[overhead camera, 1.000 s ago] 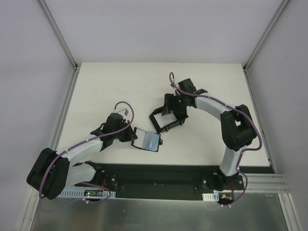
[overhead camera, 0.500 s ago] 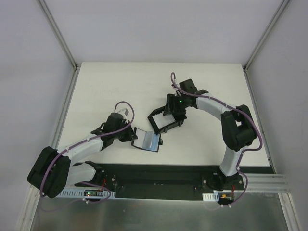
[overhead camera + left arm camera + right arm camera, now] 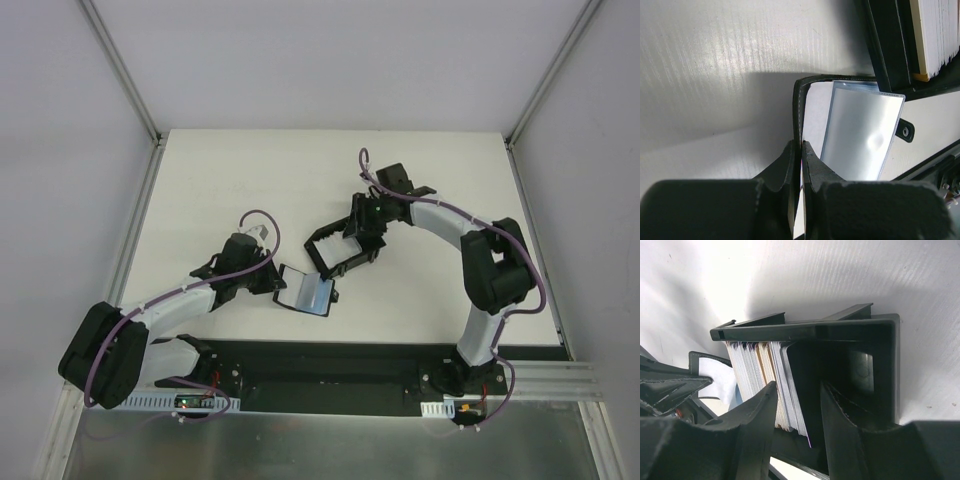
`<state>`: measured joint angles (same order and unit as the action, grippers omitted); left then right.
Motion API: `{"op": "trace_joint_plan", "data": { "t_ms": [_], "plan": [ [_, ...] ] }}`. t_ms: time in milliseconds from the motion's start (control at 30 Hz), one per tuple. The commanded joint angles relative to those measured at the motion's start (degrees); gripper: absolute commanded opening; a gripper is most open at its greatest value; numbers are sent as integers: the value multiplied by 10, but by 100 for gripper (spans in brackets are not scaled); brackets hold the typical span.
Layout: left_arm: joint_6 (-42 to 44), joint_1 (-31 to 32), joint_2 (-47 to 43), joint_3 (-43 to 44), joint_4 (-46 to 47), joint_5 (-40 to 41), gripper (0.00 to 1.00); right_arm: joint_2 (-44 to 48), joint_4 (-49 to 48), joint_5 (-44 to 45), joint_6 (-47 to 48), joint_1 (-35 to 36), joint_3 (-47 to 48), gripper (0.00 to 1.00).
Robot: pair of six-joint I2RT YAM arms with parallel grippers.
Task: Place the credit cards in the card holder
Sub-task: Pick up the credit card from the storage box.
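Note:
The credit cards stand on edge as a pale stack inside a black walled tray. They also show at the top right of the left wrist view, credit cards. My right gripper reaches into the tray from above. Its jaws are open and straddle the last few cards at the stack's end, with a dark gap to the right finger. The card holder lies open beside the tray, its bluish-grey inside facing up. My left gripper is shut on the holder's black flap edge and holds it up.
The tray sits mid-table, just behind and right of the card holder. The holder's small clasp tab sticks out to the right. White tabletop stretches behind both arms. A metal frame rail borders the left side.
The right gripper's jaws have narrowed around the end cards of the stack, and its wrist has shifted slightly. The left gripper and the card holder have not moved.

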<state>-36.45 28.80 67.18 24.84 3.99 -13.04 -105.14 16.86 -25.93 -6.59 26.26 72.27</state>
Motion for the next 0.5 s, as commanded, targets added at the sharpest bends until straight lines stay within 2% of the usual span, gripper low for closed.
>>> {"op": "trace_joint_plan", "data": {
  "t_ms": [0,67,100,167,233,333,467],
  "plan": [
    [17,-2,3,17,2,-8,0,41,-20,-30,-15,-1,-7,41],
    [17,-2,1,17,2,-9,0,44,-24,-31,-17,-2,-10,38],
    [17,-2,1,17,1,-11,0,46,-26,-32,-18,-2,-10,33],
    [17,-2,1,17,1,-11,0,45,-27,-34,-20,-5,-9,31],
    [17,-2,-1,16,1,-10,0,44,-28,-38,-20,-5,-9,23],
    [16,-2,-2,14,1,-9,0,43,-28,-34,-21,-7,-10,17],
    [16,-2,-5,14,1,-8,0,48,-23,-5,-9,-6,-4,16]
  ]
}}
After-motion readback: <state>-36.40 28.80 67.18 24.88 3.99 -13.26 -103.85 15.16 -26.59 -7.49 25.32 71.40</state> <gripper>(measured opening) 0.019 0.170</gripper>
